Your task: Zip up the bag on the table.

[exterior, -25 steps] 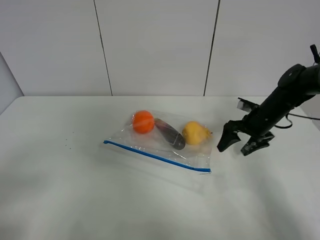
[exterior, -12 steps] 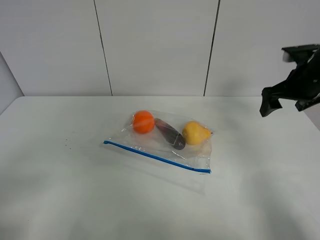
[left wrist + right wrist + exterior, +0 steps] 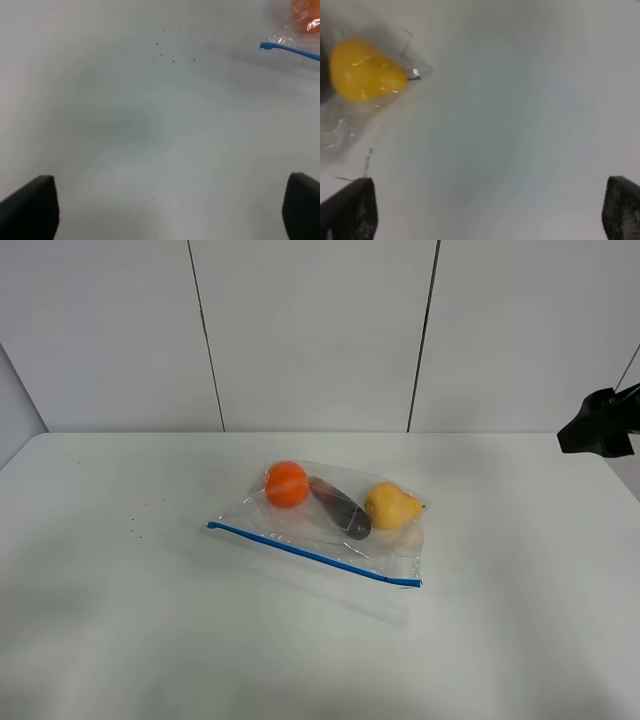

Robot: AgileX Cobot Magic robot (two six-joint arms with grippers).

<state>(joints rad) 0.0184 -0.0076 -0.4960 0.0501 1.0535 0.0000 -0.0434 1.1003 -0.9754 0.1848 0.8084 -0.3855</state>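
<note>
The bag [image 3: 385,548] lies flat on the middle of the table [image 3: 120,640]. It is clear plastic with a blue zipper strip [image 3: 312,553] along its near edge. Inside it are an orange fruit [image 3: 287,483], a purple one [image 3: 340,507] and a yellow one [image 3: 390,506]. My right gripper [image 3: 485,210] hangs open above bare table, with the yellow fruit [image 3: 362,72] off to one side. My left gripper [image 3: 165,210] is open over bare table too, well away from the zipper strip's end [image 3: 287,48]. Neither gripper touches the bag.
A dark part of the right arm [image 3: 600,426] shows at the far right edge, raised in front of the wall. Small dark specks [image 3: 165,50] dot the table left of the bag. A paneled white wall [image 3: 310,330] stands behind the table.
The right arm has lifted from beside the bag's right end and drawn back to the far right edge of the exterior view. The bag has not moved.
</note>
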